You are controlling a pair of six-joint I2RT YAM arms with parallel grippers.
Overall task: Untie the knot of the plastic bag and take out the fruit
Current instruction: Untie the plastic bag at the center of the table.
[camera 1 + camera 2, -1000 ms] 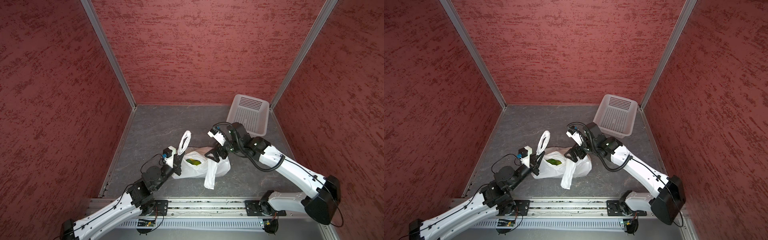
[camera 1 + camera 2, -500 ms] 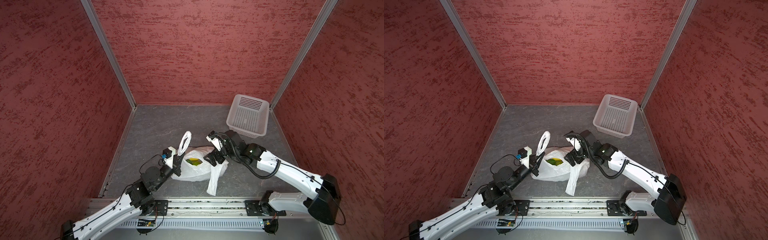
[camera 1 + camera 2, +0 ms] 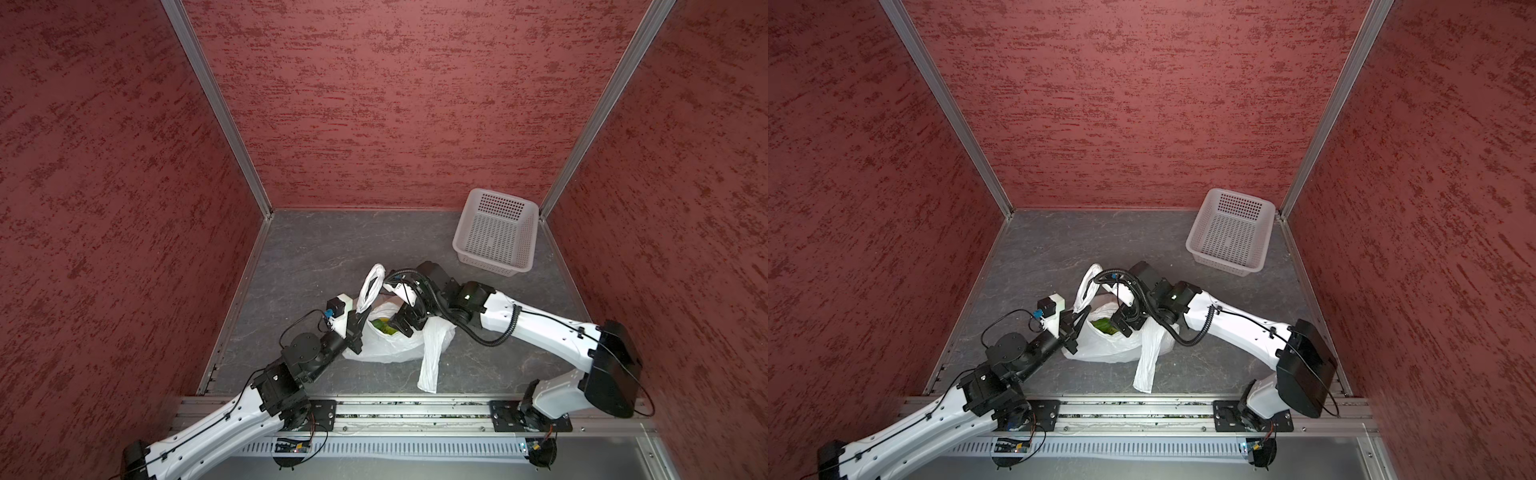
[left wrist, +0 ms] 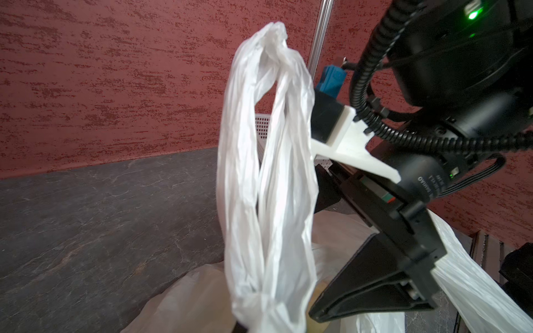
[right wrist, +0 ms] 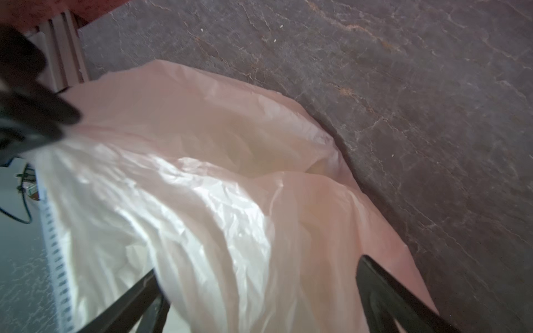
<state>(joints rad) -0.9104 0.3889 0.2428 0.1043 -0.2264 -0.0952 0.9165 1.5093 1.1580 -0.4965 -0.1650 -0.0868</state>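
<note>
The white plastic bag [image 3: 386,349] [image 3: 1100,349] lies on the grey floor with its mouth open. A green-yellow fruit [image 3: 382,325] [image 3: 1104,325] shows inside it. No knot shows, and the two handles lie apart. One handle loop [image 3: 371,286] [image 4: 265,173] stands upright, and my left gripper [image 3: 360,318] [image 4: 248,325] is shut on its base. The other handle [image 3: 430,365] trails toward the front rail. My right gripper [image 3: 405,322] [image 5: 259,302] hangs open over the mouth. Its fingers [image 5: 383,294] stand wide apart with loose plastic [image 5: 202,173] between them.
A white perforated basket [image 3: 494,232] [image 3: 1231,232] stands at the back right corner. Red walls close in three sides. The metal rail [image 3: 415,409] runs along the front edge, just beyond the trailing handle's tip.
My right gripper has moved left and down onto the bag's mouth. The loose handle now hangs further toward the front. The left gripper has kept its hold and place.
</note>
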